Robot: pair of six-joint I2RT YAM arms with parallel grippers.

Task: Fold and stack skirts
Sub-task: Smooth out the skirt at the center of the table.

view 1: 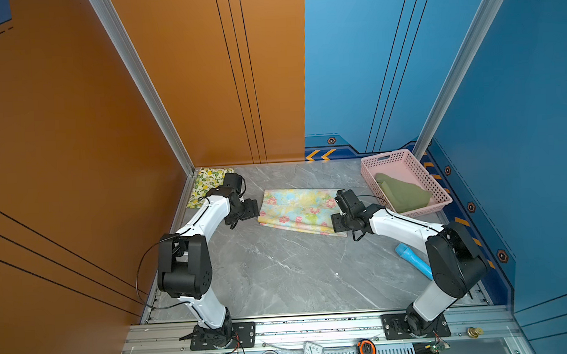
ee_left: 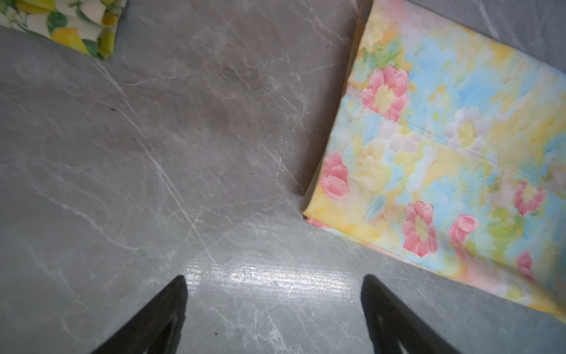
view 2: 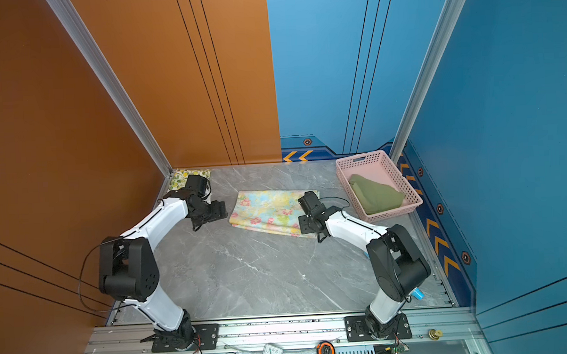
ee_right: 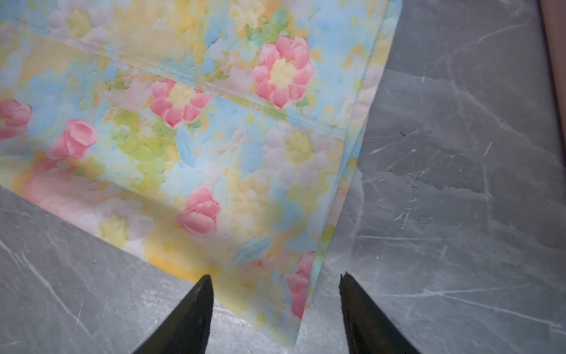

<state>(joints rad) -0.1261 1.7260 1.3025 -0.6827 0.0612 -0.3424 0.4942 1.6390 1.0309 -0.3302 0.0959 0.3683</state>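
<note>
Grey marbled table [view 1: 280, 271], walled in orange and blue, carries all three skirts. Floral skirt [view 1: 299, 212] lies mid-table, folded into a long flat band with its layers stacked at the edges, so it looks partway folded rather than finished. Lemon skirt [view 1: 207, 185] sits folded in the far corner on the left arm's side. It is likely the start of the stack, which would explain why it is parked clear of the working space. Green skirt [view 1: 404, 193] is bunched in the basket [view 1: 379, 157] at the far right, not yet laid out. Right gripper [ee_right: 276, 274] hangs low over the floral skirt's near corner, its fingers parted to a middling gap, one on either side of the cloth edge, with nothing pinched between them. Left gripper [ee_left: 274, 277] hovers over bare table just beside the skirt's opposite end, fingers spread wide and empty. One arm at each short end suits a cross fold, I judge, since both ends must lift together to keep the band square.
</note>
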